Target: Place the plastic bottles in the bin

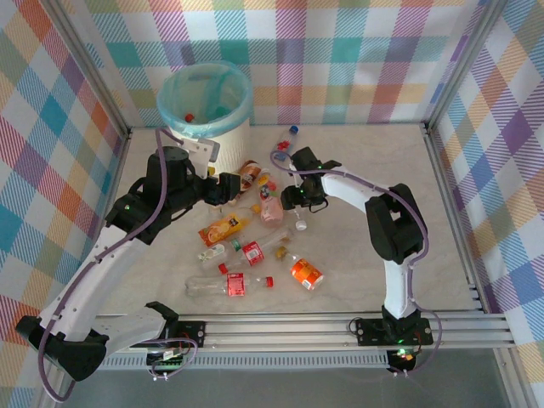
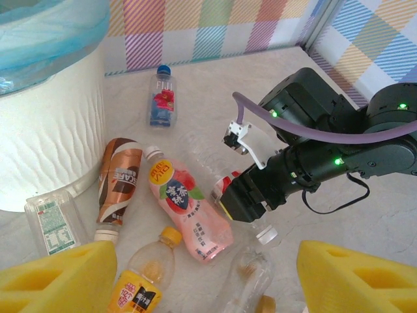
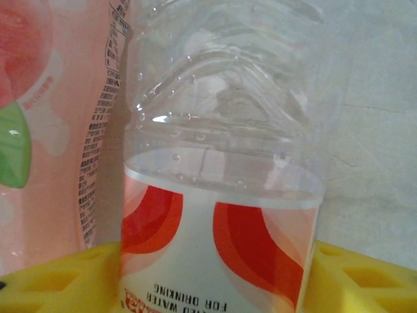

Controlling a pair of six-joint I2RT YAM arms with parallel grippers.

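So you're at the grab stage for one more bottle. Your right gripper (image 1: 293, 197) is down in the pile mid-table. In its wrist view the yellow pads (image 3: 58, 277) sit tight on both sides of a clear bottle (image 3: 221, 163) with a red-and-white label, so I'd call that clamped on it. The clear bottle looks to be lying on the table, right against a pink bottle (image 2: 189, 208).

Your left gripper (image 2: 208, 280) hangs over the same pile with its fingers spread wide and nothing between them.

The bin (image 1: 228, 136) stands at the far left, well apart from the grip. A few caps show inside it, and plenty of bottles (image 1: 255, 252) are scattered on the table, so I'd guess the job is halfway at best.

Next I'd lift straight up so the pink bottle doesn't get dragged along, then swing left over the rim and let go. Watch the left arm, since it sits roughly between you and the bin. A slick round bottle could also twist in the pads
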